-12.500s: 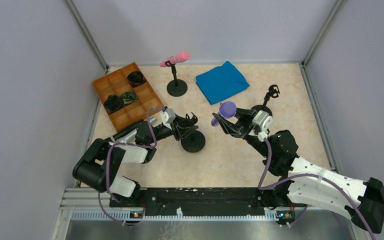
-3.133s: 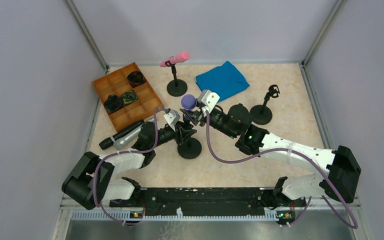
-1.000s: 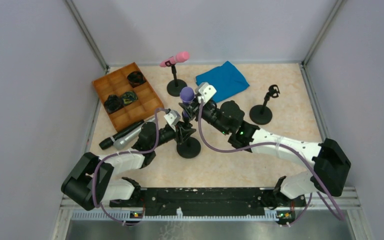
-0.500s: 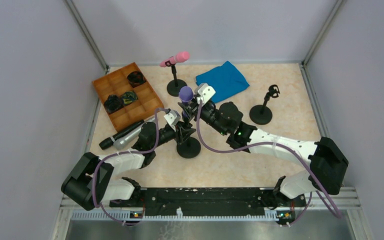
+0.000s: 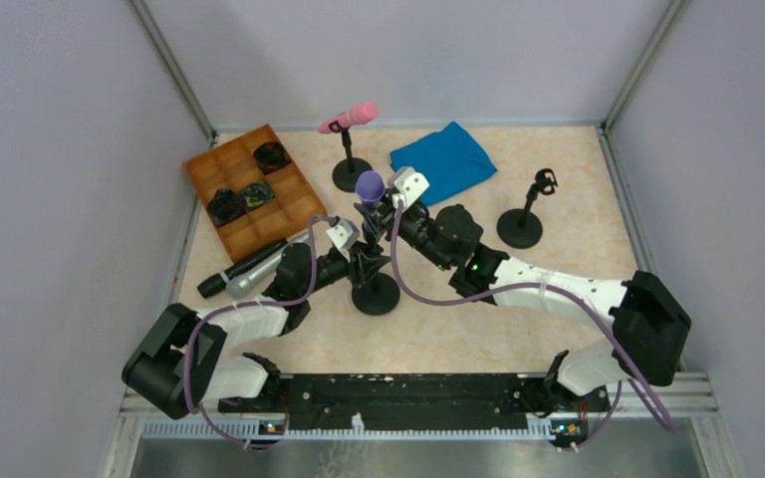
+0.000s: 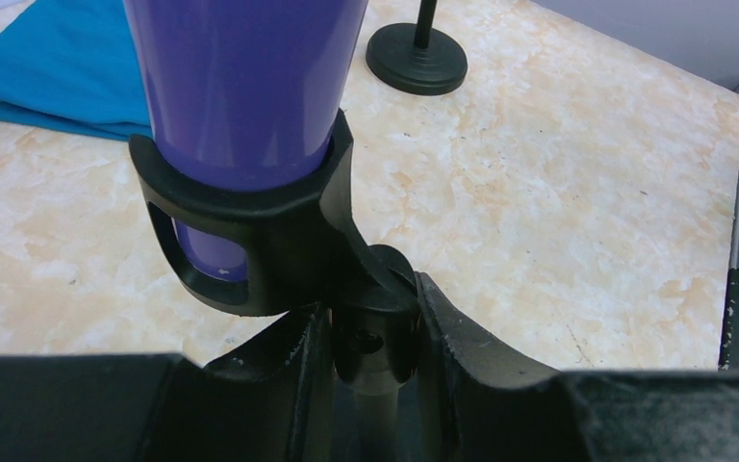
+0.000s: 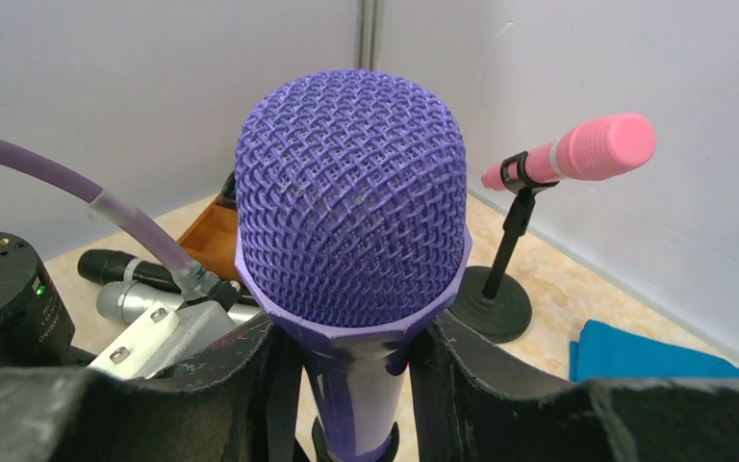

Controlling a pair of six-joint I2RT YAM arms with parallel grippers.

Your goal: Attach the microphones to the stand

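Left wrist view: left gripper [image 6: 370,320] jaws pinched on the stand stem [image 6: 377,423] just under its clip [image 6: 250,260]; right gripper [image 7: 351,385] jaws pinched on the purple microphone [image 7: 351,221], whose body now sits down in that clip, where seconds earlier it was held apart from the stand; judged seated, release pending; pink microphone [image 7: 587,149] already mounted; black microphone [image 7: 115,268] and silver-grey microphone [image 7: 130,303] lie beside the tray [image 5: 227,142]

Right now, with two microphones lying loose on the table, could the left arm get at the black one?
Probably not yet: the left tool is shut on the middle stand just below its clip. The black microphone lies uncovered beside that arm, but the tool must let go first.
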